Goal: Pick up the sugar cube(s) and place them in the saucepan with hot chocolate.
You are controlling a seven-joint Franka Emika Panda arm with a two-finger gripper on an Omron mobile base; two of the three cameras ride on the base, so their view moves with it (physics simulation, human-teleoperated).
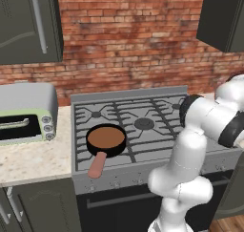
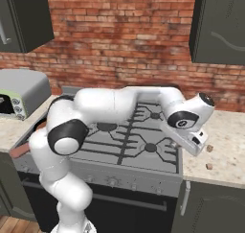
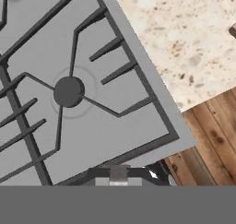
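Sugar cubes (image 2: 209, 149) lie on the counter (image 2: 229, 145) — gripper (image 2: 197, 145) pressed together, empty.

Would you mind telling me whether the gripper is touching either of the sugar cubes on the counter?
Apart. In the right base view the gripper hangs at the stove's edge, with bare counter between it and both sugar cubes.

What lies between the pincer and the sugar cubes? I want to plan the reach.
Nothing visible. The shut pincer hangs over the stove's right front edge, and the two sugar cubes lie just beyond it on bare speckled counter. The saucepan sits across the stove.
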